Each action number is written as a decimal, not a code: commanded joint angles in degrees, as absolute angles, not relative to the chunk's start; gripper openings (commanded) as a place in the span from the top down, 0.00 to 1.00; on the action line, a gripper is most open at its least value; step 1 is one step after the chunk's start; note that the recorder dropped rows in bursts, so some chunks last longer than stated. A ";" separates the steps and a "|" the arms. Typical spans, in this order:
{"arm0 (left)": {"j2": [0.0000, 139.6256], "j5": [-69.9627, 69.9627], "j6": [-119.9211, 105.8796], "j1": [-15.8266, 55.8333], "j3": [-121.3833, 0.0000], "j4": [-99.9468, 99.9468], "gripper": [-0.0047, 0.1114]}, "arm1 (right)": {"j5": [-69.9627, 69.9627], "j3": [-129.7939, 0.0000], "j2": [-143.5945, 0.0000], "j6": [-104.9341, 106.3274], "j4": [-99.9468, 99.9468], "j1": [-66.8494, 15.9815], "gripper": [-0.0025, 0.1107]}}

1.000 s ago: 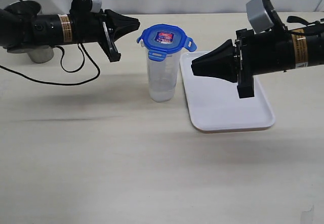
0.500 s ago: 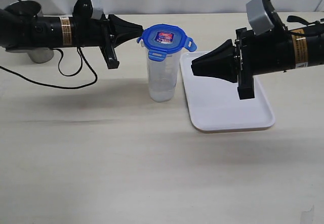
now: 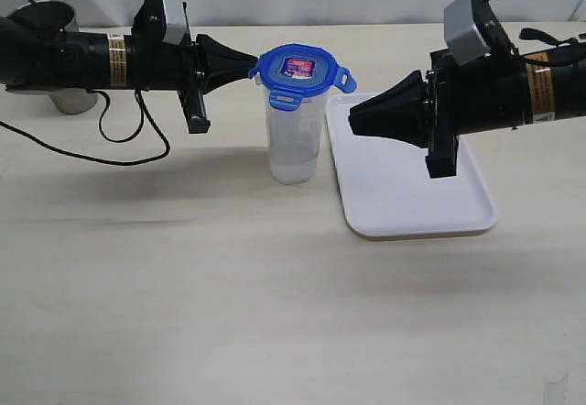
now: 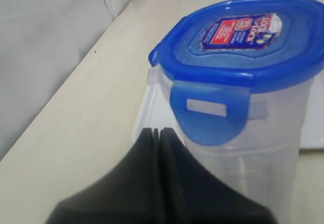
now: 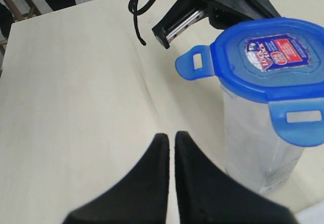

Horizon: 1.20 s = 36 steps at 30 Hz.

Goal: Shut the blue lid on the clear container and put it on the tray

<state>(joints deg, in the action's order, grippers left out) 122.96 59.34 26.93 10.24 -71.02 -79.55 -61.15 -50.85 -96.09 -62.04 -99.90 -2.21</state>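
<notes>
Pale tabletop (image 3: 229, 286) holds the clear container (image 3: 295, 148) beside the tray (image 3: 403, 194). Pinched-together left fingers (image 3: 229, 57) poke the blue lid (image 3: 298, 68), maybe to snap it shut; right fingers (image 3: 380, 116), pinched too, hang near.

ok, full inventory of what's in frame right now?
round bright-blue plastic lid: 1, blue with a red-and-blue sticker, on top of the container
tall clear plastic container: 1, translucent, upright on the table, just left of the tray, not on it
flat white rectangular plastic tray: 1, white, on the table right of the container
grey steel cup: 1, grey, far left rear, partly behind the left arm
thin black cable: 1, black, looped on the table below the left arm
beige tabletop: 1, beige, under everything
left hand: 1, black, shut, tip at the lid's left edge
right hand: 1, black, shut, above the tray, pointing toward the container
</notes>
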 commanded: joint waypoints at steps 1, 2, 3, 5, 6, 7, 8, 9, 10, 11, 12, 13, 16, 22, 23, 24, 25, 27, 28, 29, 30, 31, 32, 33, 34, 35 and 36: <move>122.88 60.33 27.17 9.91 -71.59 -78.44 0.96 | -60.95 -51.23 -96.19 -61.50 -99.95 -2.12 0.94; 122.88 60.47 27.15 9.91 -71.59 -78.54 0.96 | -60.95 -51.23 -96.19 -61.50 -99.95 -2.12 0.94; 122.88 60.59 27.15 9.91 -71.59 -78.82 0.96 | -60.95 -51.23 -96.19 -61.50 -99.95 -2.12 0.94; 122.88 60.59 27.15 9.91 -71.59 -78.93 0.96 | -60.95 -51.23 -96.19 -61.50 -99.95 -2.12 0.94; 122.88 60.49 27.15 9.91 -71.59 -78.80 0.96 | -60.96 -51.23 -96.19 -61.50 -99.95 -2.12 0.94; 122.88 60.49 26.92 9.91 -71.59 -78.42 0.96 | -60.96 -51.23 -96.19 -61.50 -99.95 -2.12 0.94; 122.88 60.49 26.81 9.91 -71.59 -77.99 0.96 | -60.83 -51.23 -96.19 -61.50 -99.95 -2.12 0.94; 122.88 60.49 26.81 9.91 -71.59 -77.17 0.96 | -60.18 -51.23 -96.19 -61.50 -99.95 -2.12 0.94; 122.88 60.49 26.70 10.01 -71.59 -76.81 0.96 | -59.47 -51.23 -96.27 -61.50 -99.93 -2.12 0.94; 122.88 60.49 26.69 10.01 -71.59 -76.51 0.96 | -59.17 -51.23 -96.54 -61.50 -99.29 -2.12 0.94; 122.88 60.49 26.61 10.01 -71.59 -76.38 0.96 | -59.19 -51.23 -96.82 -61.22 -98.97 -2.12 0.94; 122.88 60.49 26.61 10.01 -71.59 -76.26 0.96 | -59.34 -51.23 -97.35 -61.01 -99.26 -2.12 0.94; 122.88 60.28 26.61 10.01 -71.59 -76.02 0.96 | -60.30 -51.23 -99.04 -60.61 -99.95 -2.12 0.94; 122.88 60.28 26.61 10.01 -71.59 -76.02 0.96 | -61.52 -51.27 -100.76 -58.51 -98.37 -2.12 0.94; 122.88 60.28 26.61 10.01 -71.59 -76.02 0.96 | -62.69 -51.27 -100.76 -58.12 -98.37 -2.12 0.94; 122.88 60.28 26.61 10.01 -71.59 -76.02 0.96 | -63.62 -51.27 -100.76 -57.73 -98.37 -2.12 0.94; 122.88 60.28 26.61 10.01 -71.59 -76.02 0.96 | -64.79 -51.27 -100.76 -57.04 -98.10 -2.12 0.94; 122.88 60.28 26.61 10.01 -71.59 -76.02 0.96 | -65.54 -51.27 -100.76 -55.04 -96.32 -2.12 0.94; 122.88 60.28 26.61 10.01 -71.59 -75.91 0.96 | -65.44 -51.27 -100.76 -54.25 -94.86 -2.12 0.94; 122.88 60.28 26.61 10.01 -71.59 -75.80 0.96 | -65.27 -51.27 -100.76 -53.58 -93.52 -2.12 0.94; 122.88 60.28 26.61 10.01 -71.59 -75.80 0.96 | -65.03 -51.27 -100.76 -53.22 -92.95 -2.12 0.94; 122.88 60.28 26.61 10.01 -71.59 -75.80 0.96 | -64.33 -51.27 -100.76 -52.89 -92.43 -2.12 0.94; 122.88 60.28 26.61 10.01 -71.59 -75.80 0.96 | -64.07 -51.27 -100.76 -52.67 -92.29 -2.12 0.94; 122.88 60.28 26.61 10.01 -71.59 -75.80 0.96 | -63.70 -51.27 -100.87 -52.67 -92.18 -2.12 0.94; 122.88 60.28 26.61 10.01 -71.59 -75.80 0.96 | -62.84 -51.27 -100.87 -52.67 -92.18 -2.12 0.94; 122.88 60.28 26.61 10.01 -71.59 -75.80 0.96 | -61.80 -51.27 -101.00 -52.59 -92.18 -2.12 0.94; 122.88 60.28 26.61 10.01 -71.59 -75.80 0.96 | -60.73 -51.27 -101.00 -52.23 -91.69 -2.12 0.94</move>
<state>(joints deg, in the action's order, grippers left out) 122.96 59.94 26.70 10.02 -71.02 -76.47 -63.20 -50.98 -100.68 -53.28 -92.92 -2.21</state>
